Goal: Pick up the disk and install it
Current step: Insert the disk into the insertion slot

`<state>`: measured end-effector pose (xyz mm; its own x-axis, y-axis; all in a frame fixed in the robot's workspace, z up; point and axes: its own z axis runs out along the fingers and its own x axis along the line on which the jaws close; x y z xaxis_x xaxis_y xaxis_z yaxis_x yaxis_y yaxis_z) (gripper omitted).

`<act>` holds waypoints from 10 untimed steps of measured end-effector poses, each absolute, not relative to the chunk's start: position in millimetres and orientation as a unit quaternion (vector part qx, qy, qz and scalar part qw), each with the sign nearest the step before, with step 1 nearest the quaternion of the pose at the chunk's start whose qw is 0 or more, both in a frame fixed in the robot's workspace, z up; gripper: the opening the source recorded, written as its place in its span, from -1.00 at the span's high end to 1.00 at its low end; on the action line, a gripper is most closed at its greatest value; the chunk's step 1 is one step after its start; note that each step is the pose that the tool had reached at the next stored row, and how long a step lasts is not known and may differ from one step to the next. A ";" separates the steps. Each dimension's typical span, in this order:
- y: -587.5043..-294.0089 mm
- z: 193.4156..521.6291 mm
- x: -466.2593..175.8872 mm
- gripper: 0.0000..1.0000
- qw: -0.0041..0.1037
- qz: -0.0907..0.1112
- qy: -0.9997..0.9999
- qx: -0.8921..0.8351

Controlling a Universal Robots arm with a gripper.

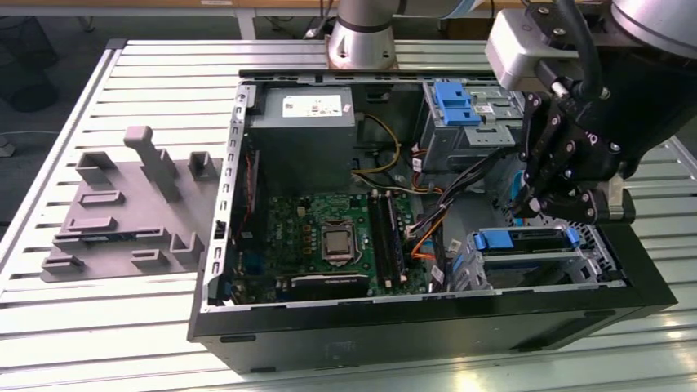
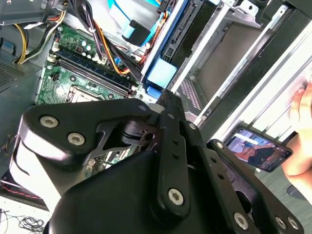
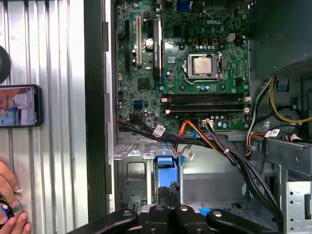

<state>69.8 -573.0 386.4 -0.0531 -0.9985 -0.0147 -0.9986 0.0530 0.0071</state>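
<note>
Care is needed with the disk [image 1: 521,242]: I judge it stiff, rather heavy and sensitive to shocks, best taken by the edges of its blue frame. It sits in the metal cage [image 1: 486,276] at the exterior view's right end of the computer case [image 1: 436,325], under the gripper [image 1: 569,214], whose fingers look drawn narrow, tips at the frame; whether they pinch it I cannot tell. I count one disk, one gripper, one other blue bracket [image 1: 452,100] and one grey block [image 1: 120,214].

The exterior view looks steeply down on the open case [image 1: 436,328] on the worktop [image 1: 109,343]. The first wrist view faces straight down, the second obliquely, both close; all three show the motherboard [image 1: 316,237] [image 2: 73,83] [image 3: 195,44].
</note>
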 end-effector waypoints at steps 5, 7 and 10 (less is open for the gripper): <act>-573.0 382.4 69.8 0.79 0.003 0.008 0.726 -0.688; -573.0 378.9 69.8 0.79 0.003 0.008 0.726 -0.688; -573.0 373.7 69.8 0.79 0.003 0.008 0.726 -0.688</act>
